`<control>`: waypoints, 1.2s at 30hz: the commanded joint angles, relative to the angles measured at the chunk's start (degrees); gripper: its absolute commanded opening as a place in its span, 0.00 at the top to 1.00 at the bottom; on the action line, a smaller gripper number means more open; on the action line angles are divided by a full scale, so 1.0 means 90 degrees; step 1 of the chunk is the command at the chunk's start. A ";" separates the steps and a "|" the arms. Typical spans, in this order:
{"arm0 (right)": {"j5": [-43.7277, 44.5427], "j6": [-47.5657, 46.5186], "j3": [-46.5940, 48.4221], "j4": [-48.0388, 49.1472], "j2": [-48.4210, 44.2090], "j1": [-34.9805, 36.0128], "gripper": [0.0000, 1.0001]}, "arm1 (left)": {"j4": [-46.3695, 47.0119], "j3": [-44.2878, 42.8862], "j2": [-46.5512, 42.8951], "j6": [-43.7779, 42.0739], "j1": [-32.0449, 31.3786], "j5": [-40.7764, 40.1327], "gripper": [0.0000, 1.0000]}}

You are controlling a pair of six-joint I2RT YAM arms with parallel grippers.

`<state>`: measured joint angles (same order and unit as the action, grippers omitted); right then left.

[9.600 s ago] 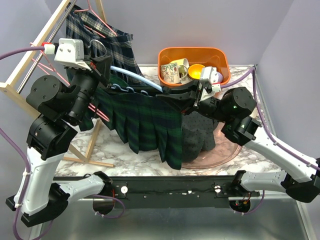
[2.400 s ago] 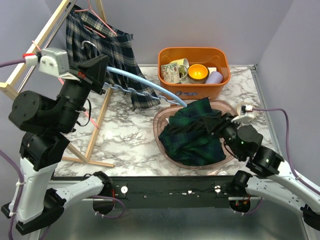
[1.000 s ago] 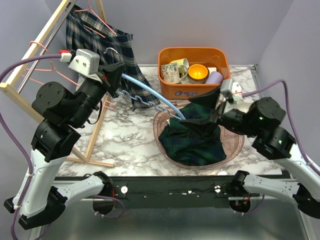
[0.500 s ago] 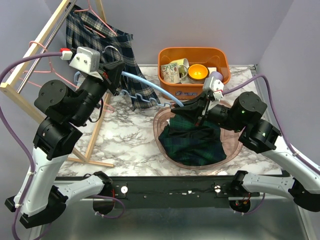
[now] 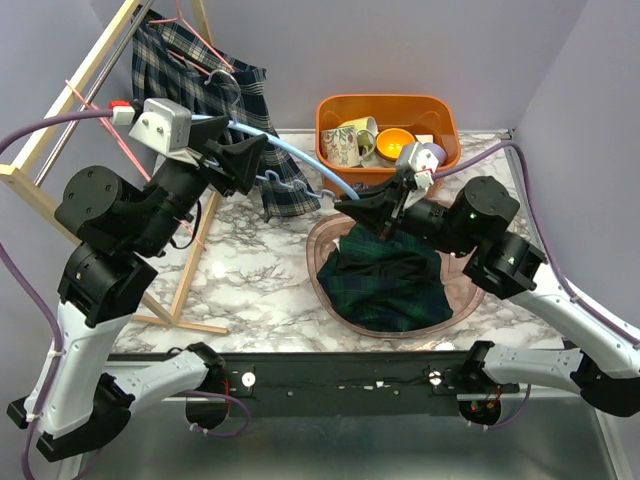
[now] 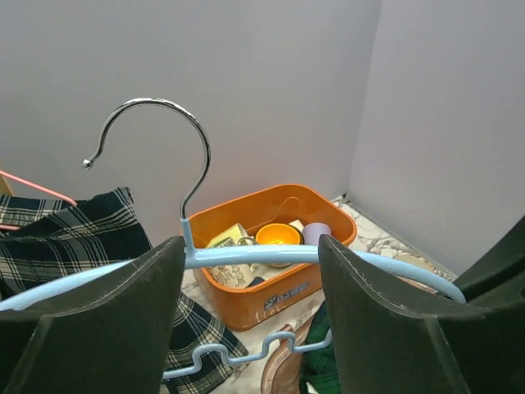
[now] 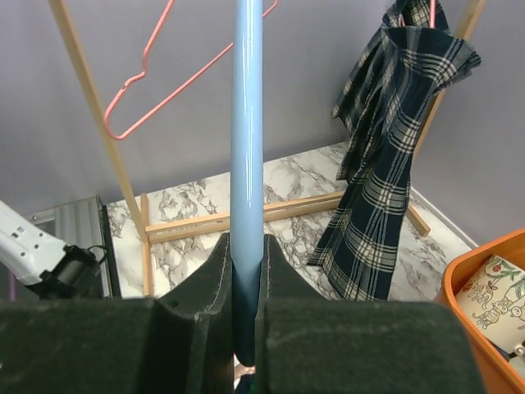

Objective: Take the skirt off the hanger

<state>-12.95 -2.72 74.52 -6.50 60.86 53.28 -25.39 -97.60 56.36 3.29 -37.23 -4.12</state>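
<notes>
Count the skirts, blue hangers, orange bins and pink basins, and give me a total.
Skirts: 2 (green skirt, checked skirt)
Blue hanger: 1
Orange bin: 1
Pink basin: 1
Total: 5

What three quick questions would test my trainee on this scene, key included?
1. True or false: the dark green skirt lies in the pink basin.
2. Which is clamped on the blue hanger? A: left gripper. B: right gripper.
3. Fill in: the mugs sit in the ____ bin.
Key: 1 true; 2 B; 3 orange.
</notes>
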 commanded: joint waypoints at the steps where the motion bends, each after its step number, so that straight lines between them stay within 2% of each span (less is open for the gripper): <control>1: 0.0306 -0.0146 0.0382 0.0586 0.0044 -0.0011 0.99 | 0.0047 -0.0151 -0.0217 0.0132 -0.0023 0.0399 0.20; 2: 0.0316 -0.0147 0.0430 0.0605 0.0064 -0.0011 0.99 | 0.0057 -0.0142 -0.0236 0.0171 -0.0023 0.0399 0.13; 4: 0.0355 -0.0157 0.0489 0.0625 0.0122 -0.0011 0.99 | 0.0067 -0.0122 -0.0295 0.0259 -0.0023 0.0380 0.08; 5: 0.0365 -0.0147 0.0528 0.0654 0.0151 -0.0002 0.99 | 0.0057 -0.0103 -0.0334 0.0269 -0.0033 0.0409 0.01; 9: 0.0316 -0.0157 0.0947 0.0644 0.0618 -0.0011 0.99 | 0.0077 0.0024 -0.0471 0.0367 -0.0023 0.0847 0.01; 17: -0.0064 0.0048 0.1973 0.0527 0.1860 -0.0011 0.99 | 0.0789 0.0503 -0.0833 0.0825 -0.0023 0.3432 0.01; 20: -0.0182 0.0068 0.2479 0.0459 0.2395 -0.0002 0.99 | 0.0926 0.0532 -0.0764 0.1108 -0.0033 0.3913 0.01; 25: -0.0309 -0.0039 0.3087 0.0507 0.3100 -0.0002 0.99 | 0.1199 0.0659 -0.0667 0.1323 -0.0023 0.3993 0.01; 36: -0.0612 0.0117 0.3926 0.1640 0.4262 -0.0011 0.99 | 0.2107 0.0737 -0.0139 0.2211 -0.0033 0.4070 0.01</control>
<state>-16.10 -2.92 105.08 -0.62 96.79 53.15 -11.38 -90.85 53.10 18.20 -37.26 29.56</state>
